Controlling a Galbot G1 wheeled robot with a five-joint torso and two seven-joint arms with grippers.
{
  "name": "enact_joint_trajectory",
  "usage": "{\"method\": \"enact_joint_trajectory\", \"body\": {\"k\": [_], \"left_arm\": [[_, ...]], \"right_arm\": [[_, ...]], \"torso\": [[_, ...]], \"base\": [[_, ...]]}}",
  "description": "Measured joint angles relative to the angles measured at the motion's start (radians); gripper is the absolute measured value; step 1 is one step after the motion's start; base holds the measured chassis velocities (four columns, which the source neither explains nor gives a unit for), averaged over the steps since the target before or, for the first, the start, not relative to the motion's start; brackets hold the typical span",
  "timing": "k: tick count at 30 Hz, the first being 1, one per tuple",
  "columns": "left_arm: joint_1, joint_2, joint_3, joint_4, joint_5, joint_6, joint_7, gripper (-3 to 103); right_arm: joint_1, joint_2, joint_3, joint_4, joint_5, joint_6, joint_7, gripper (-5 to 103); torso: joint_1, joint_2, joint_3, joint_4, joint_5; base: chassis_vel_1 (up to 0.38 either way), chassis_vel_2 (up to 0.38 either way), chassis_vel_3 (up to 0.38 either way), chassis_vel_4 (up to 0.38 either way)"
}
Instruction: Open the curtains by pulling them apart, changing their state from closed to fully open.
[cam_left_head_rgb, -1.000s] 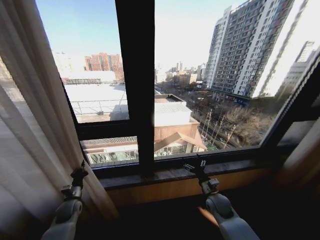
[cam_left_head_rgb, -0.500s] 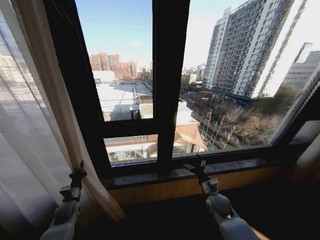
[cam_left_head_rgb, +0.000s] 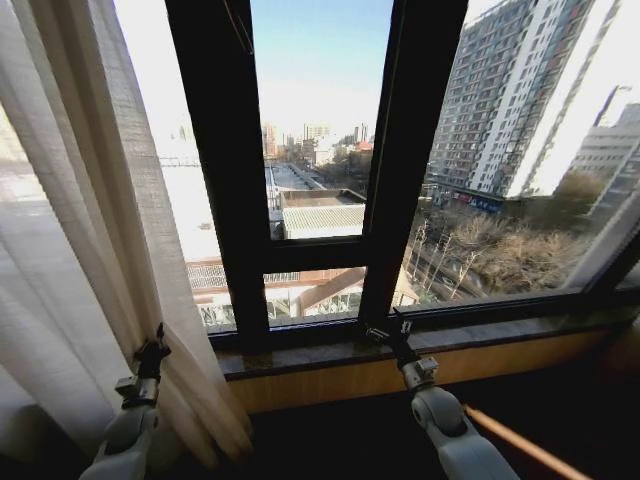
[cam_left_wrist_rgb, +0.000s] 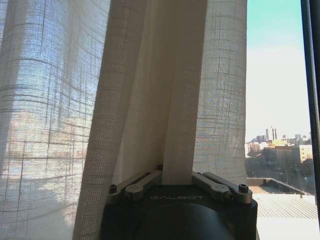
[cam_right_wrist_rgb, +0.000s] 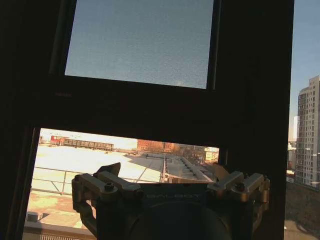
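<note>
Left gripper (cam_left_wrist_rgb: 177, 186) is clamped on a fold of the sheer cream pleated curtains (cam_left_head_rgb: 70, 250); thin fabric may slip free. Right gripper (cam_right_wrist_rgb: 170, 187) hangs open, empty, before the dark window frame (cam_left_head_rgb: 225, 200).

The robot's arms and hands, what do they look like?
Both arms are smooth, rounded, light grey shells narrowing to a metal wrist. The left hand and right hand are slim, black and two-fingered. In the wrist views, each hand has a black body marked GALBOT, with silver bolted finger links.

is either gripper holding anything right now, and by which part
The left gripper is shut on a pleat at the sheer curtain's inner edge, low on the panel. The right gripper is open and holds nothing.
</note>
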Motion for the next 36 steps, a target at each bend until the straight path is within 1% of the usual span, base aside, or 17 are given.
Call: {"method": "enact_joint_trajectory", "body": {"k": [1,3,6,7,9,17,19,23,25,28,31,36], "left_arm": [[0.001,0.0,0.0,-0.001,0.0,0.0,0.0,0],[0.002,0.0,0.0,-0.004,0.0,0.0,-0.003,0],[0.003,0.001,-0.001,-0.005,0.0,0.0,-0.004,0],[0.004,0.001,-0.001,-0.005,0.0,-0.002,-0.005,0],[0.005,0.003,-0.002,-0.004,0.0,-0.005,-0.005,0],[0.01,0.003,-0.004,-0.008,0.0,-0.01,-0.006,0],[0.015,0.001,-0.004,-0.013,0.0,-0.011,-0.007,0],[0.022,-0.001,-0.006,-0.02,0.0,-0.011,-0.008,0],[0.027,-0.001,-0.008,-0.024,0.0,-0.011,-0.009,0],[0.035,-0.003,-0.01,-0.029,0.002,-0.014,-0.01,0],[0.041,-0.005,-0.011,-0.033,0.003,-0.016,-0.011,0],[0.052,-0.006,-0.015,-0.041,0.005,-0.022,-0.015,0]], "right_arm": [[0.0,0.0,0.0,0.0,0.0,0.0,0.0,100],[0.0,0.0,0.0,0.0,0.0,0.0,0.0,100],[0.0,0.0,0.0,0.0,0.0,0.0,0.0,100],[0.0,0.0,0.0,0.0,0.0,0.0,0.0,100],[0.0,0.0,0.0,0.0,0.0,0.0,0.0,100],[0.0,0.0,0.0,0.0,0.0,0.0,0.0,100],[0.0,0.0,0.0,0.0,0.0,0.0,0.0,100],[0.0,0.0,0.0,0.0,0.0,0.0,0.0,100],[0.0,0.0,0.0,0.0,0.0,0.0,0.0,100],[0.0,0.0,0.0,0.0,0.0,0.0,0.0,100],[0.0,0.0,0.0,0.0,0.0,0.0,0.0,100],[0.0,0.0,0.0,0.0,0.0,0.0,0.0,100]], "torso": [[0.0,0.0,0.0,-0.0002,0.0],[0.0,0.0,0.0,0.0002,0.0],[0.0,0.0,0.0,0.0001,-0.0002],[0.0,0.0,0.0,-0.0001,0.0003],[0.0,0.0,0.0,0.0001,0.0],[0.0,0.0,0.0,0.0,0.0002],[0.0,0.0,0.0,0.0001,-0.0002],[0.0,0.0,0.0,0.0,0.0003],[0.0,0.0,0.0,0.0001,-0.0001],[0.0,0.0,0.0,0.0,0.0004],[0.0,0.0,0.0,0.0,0.0001],[0.0,0.0,0.0,0.0007,-0.0002]], "base": [[0.373,0.315,-0.397,-0.318],[0.37,0.318,-0.363,-0.311],[0.389,0.313,-0.369,-0.307],[0.346,0.338,-0.386,-0.348],[0.366,0.336,-0.377,-0.325],[0.373,0.32,-0.381,-0.313],[0.373,0.344,-0.388,-0.331],[0.382,0.333,-0.399,-0.344],[0.385,0.32,-0.404,-0.332],[0.383,0.3,-0.401,-0.31],[0.352,0.296,-0.391,-0.298],[0.247,0.183,-0.256,-0.157]]}}
